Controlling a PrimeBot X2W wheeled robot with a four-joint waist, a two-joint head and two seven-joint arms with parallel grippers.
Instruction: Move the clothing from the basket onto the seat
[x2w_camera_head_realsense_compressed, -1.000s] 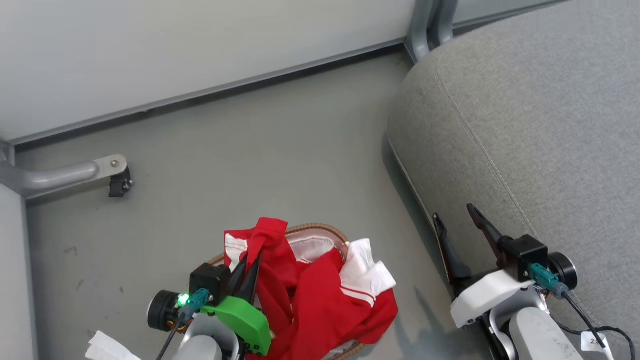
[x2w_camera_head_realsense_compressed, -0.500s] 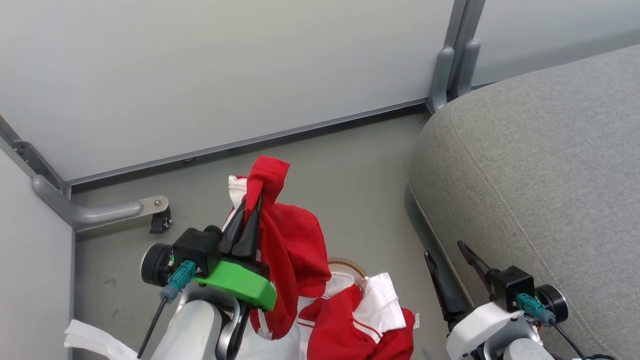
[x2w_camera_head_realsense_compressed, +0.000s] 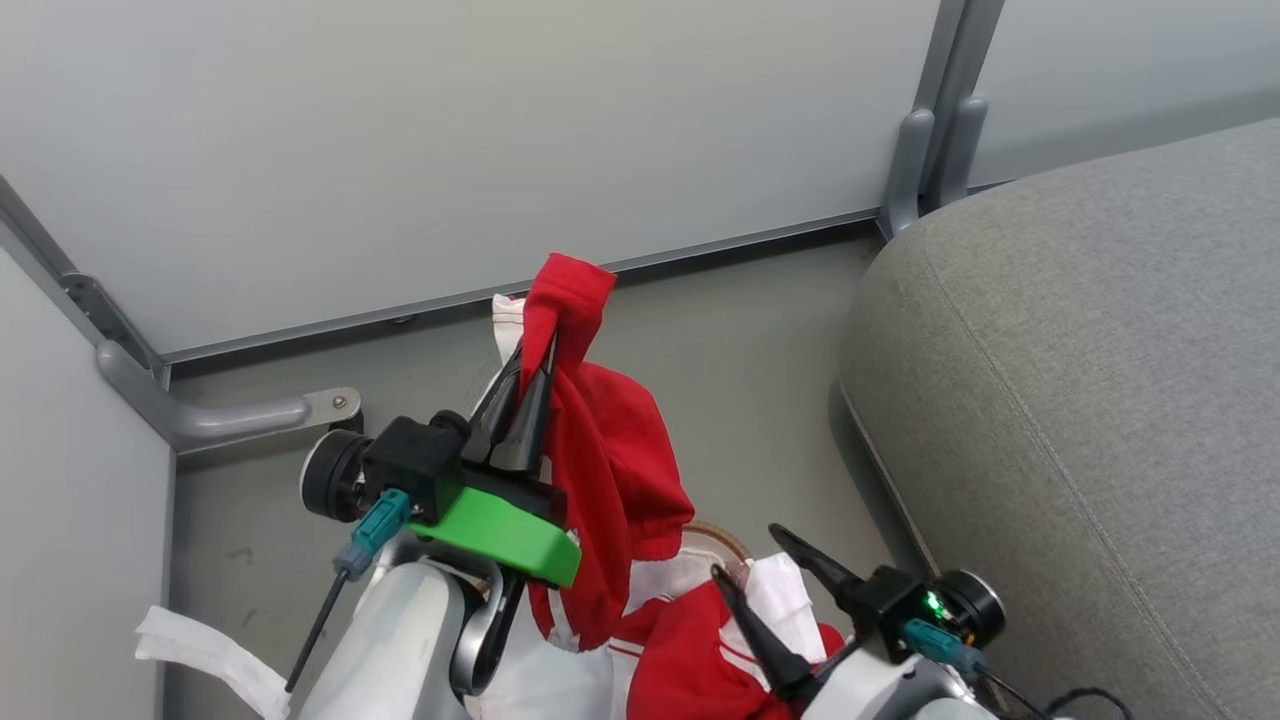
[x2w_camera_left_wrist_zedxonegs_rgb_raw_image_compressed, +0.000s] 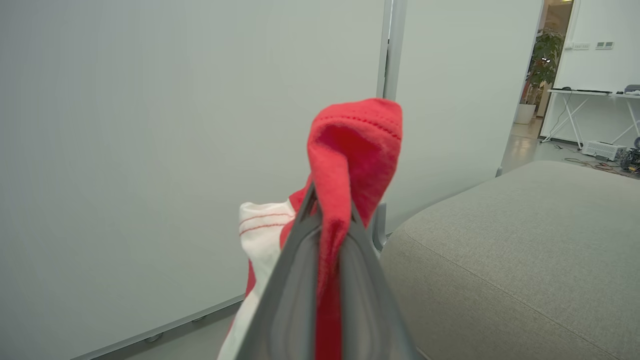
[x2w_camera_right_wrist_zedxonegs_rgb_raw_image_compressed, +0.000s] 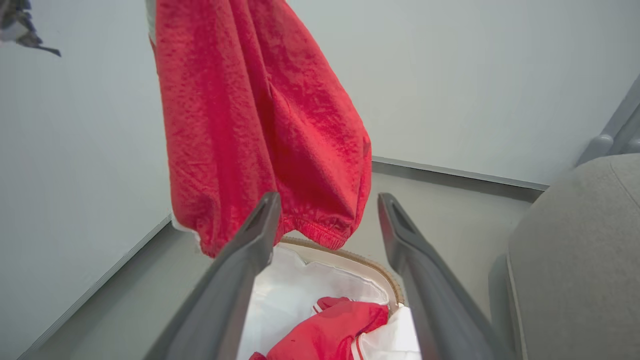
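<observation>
My left gripper (x2w_camera_head_realsense_compressed: 545, 345) is shut on a red garment (x2w_camera_head_realsense_compressed: 600, 450) and holds it up above the basket (x2w_camera_head_realsense_compressed: 718, 531); the cloth (x2w_camera_left_wrist_zedxonegs_rgb_raw_image_compressed: 357, 145) pokes out between the fingers and hangs down (x2w_camera_right_wrist_zedxonegs_rgb_raw_image_compressed: 260, 120). A second red and white garment (x2w_camera_head_realsense_compressed: 700, 650) lies in the basket (x2w_camera_right_wrist_zedxonegs_rgb_raw_image_compressed: 385, 277) on its white liner (x2w_camera_right_wrist_zedxonegs_rgb_raw_image_compressed: 295, 290). My right gripper (x2w_camera_head_realsense_compressed: 750, 560) is open, low over the basket, with nothing between its fingers. The grey seat (x2w_camera_head_realsense_compressed: 1080, 400) lies to the right.
Pale partition walls (x2w_camera_head_realsense_compressed: 450, 150) close off the back and left, joined by a grey metal post (x2w_camera_head_realsense_compressed: 940, 130). A grey bracket with a small castor (x2w_camera_head_realsense_compressed: 250, 415) stands on the floor at the left. A white cloth strip (x2w_camera_head_realsense_compressed: 200, 650) lies at the lower left.
My left gripper has lifted the red garment higher out of the basket. My right gripper has swung left from beside the seat to over the basket. The camera has tilted up.
</observation>
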